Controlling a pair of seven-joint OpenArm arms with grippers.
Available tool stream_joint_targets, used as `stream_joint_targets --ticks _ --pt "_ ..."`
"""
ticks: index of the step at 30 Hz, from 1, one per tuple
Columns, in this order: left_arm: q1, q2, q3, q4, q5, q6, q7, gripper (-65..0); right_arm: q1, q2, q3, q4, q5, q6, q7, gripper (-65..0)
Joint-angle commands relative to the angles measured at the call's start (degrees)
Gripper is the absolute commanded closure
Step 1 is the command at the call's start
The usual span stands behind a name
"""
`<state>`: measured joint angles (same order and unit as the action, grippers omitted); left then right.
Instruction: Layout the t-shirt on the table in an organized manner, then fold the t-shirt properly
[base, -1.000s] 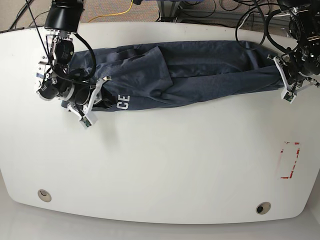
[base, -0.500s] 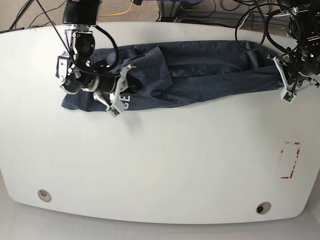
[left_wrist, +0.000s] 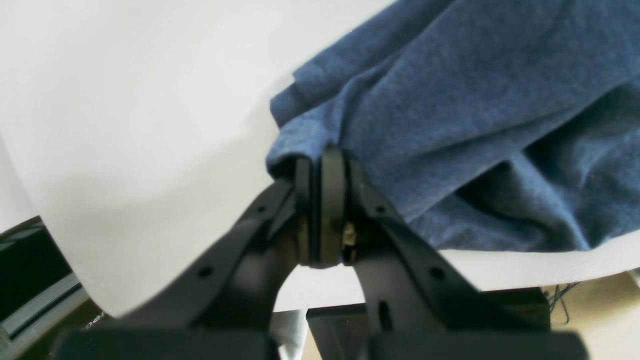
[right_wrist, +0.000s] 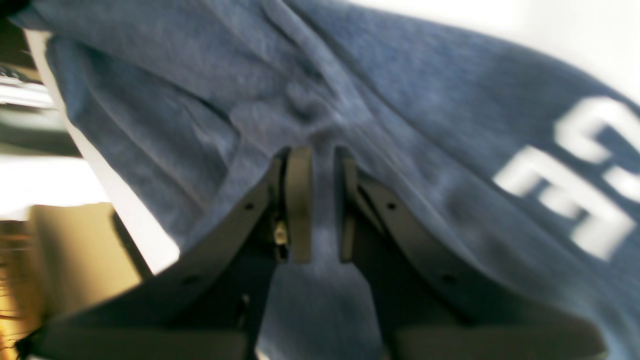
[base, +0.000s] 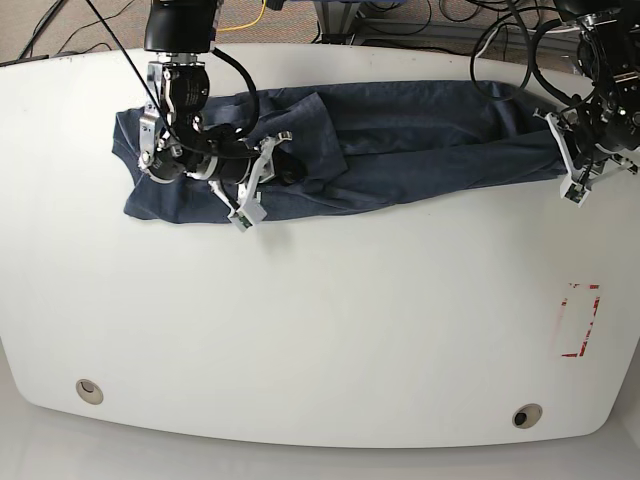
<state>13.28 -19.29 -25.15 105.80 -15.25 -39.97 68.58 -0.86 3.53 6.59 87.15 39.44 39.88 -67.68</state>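
Clearly, the step in hand is spreading out the dark navy-blue heathered cotton t-shirt (base: 400, 140), which lies bunched in a long, creased band across the far part of the large white smooth tabletop (base: 320, 330).

At the left of the base view, the right gripper (base: 262, 180) sits over the band's left portion. In its wrist view the fingers (right_wrist: 299, 200) stand narrowly apart with nothing between them, above the navy cloth, just beside the white lettering (right_wrist: 580, 195). Judging by that, it is gripping nothing; once it has hold of the cloth, the pull should be gentle and directed away from the other arm, low over the table, to draw the creases flat instead of dragging the whole shirt.

At the right, the left gripper (base: 572, 165) is at the band's right end. Its pads (left_wrist: 332, 200) are pressed together on a rolled edge of the fabric. That arm would do best as a fixed anchor near the table's edge while the other works.
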Motion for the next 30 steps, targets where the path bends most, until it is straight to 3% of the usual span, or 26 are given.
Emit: stream_joint_targets --ticks 1,8,16,30 --pt "-0.5 -0.8 0.1 0.9 -0.4 0.0 -0.6 0.0 0.6 1.6 -2.2 -2.6 1.3 0.1 4.2 -7.9" --pt "-0.4 -0.7 0.3 0.9 -0.4 0.0 -0.6 0.0 0.6 5.0 -9.3 -11.8 1.3 0.1 15.3 -7.8" --pt "0.0 -2.2 3.1 1.1 -0.6 0.0 -0.6 0.0 1.4 7.6 -11.6 -19.2 1.3 0.1 23.9 -7.8" --pt "5.1 -5.5 4.0 1.2 -0.8 0.0 -0.7 0.0 2.7 8.8 -11.3 -22.0 -0.2 0.1 24.7 -7.6"
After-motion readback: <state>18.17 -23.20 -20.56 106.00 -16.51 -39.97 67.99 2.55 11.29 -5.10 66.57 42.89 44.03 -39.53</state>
